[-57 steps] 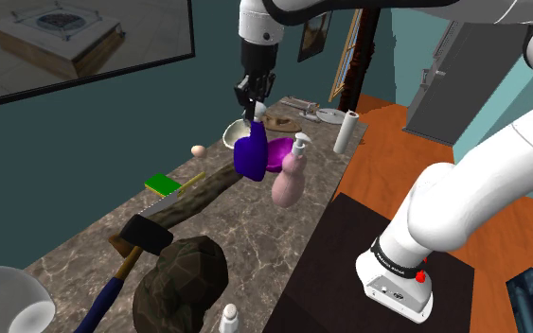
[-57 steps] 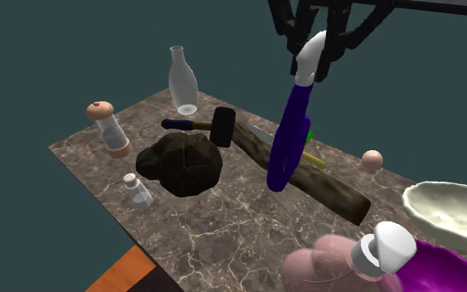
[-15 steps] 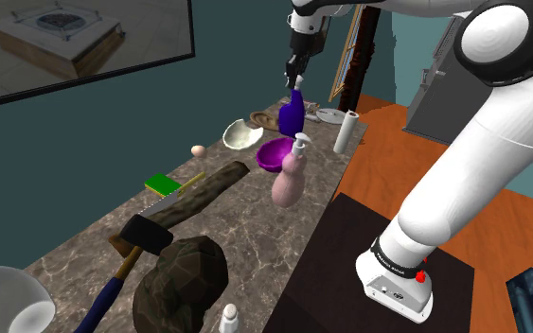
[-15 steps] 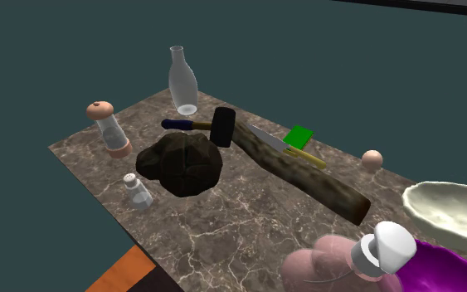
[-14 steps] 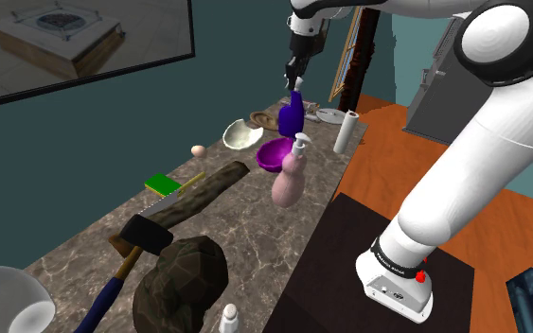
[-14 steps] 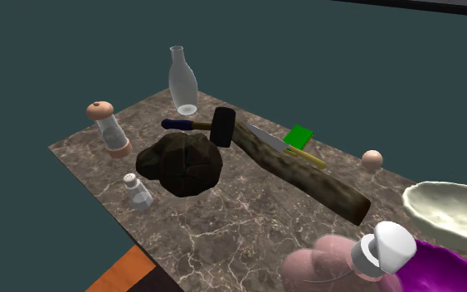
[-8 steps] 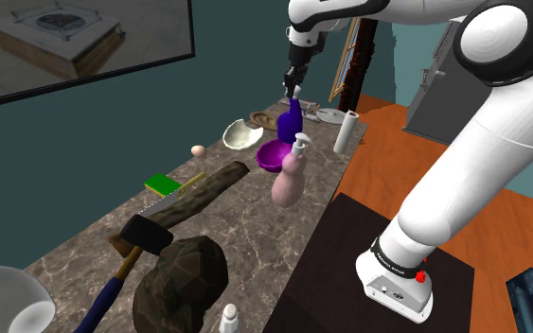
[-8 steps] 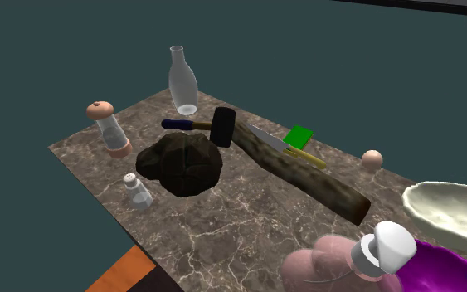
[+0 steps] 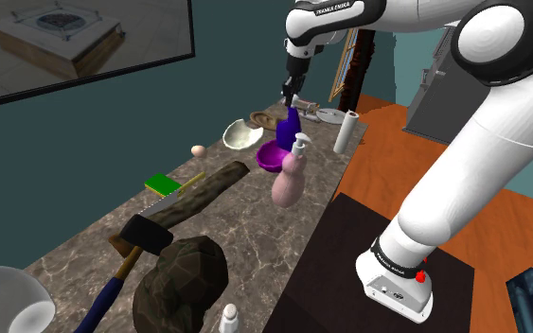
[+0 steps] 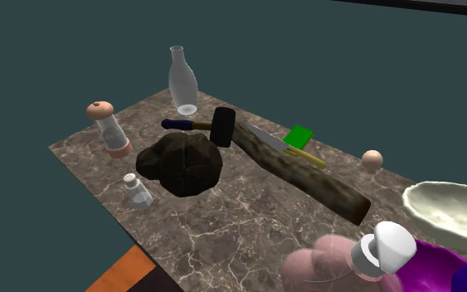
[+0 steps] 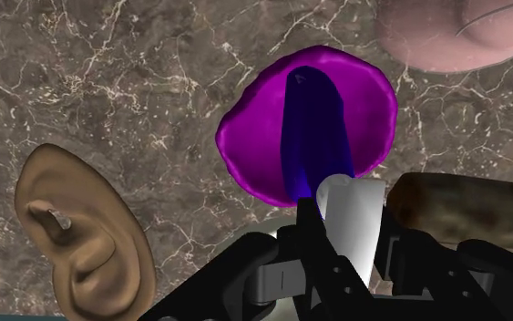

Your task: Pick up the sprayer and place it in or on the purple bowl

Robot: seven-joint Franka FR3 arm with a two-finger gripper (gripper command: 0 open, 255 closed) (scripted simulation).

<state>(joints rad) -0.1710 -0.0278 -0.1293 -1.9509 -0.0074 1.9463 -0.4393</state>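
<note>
So, pickup looks done | gripper [image 11: 347, 239] clamped on the blue sprayer [image 11: 313, 128] by its white head | base hanging down into the purple bowl [image 11: 245, 150], contact unclear | left: just let go

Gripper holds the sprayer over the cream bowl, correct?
No. The gripper holds the sprayer over the purple bowl, as the wrist view shows. The cream bowl sits beside it.
</note>
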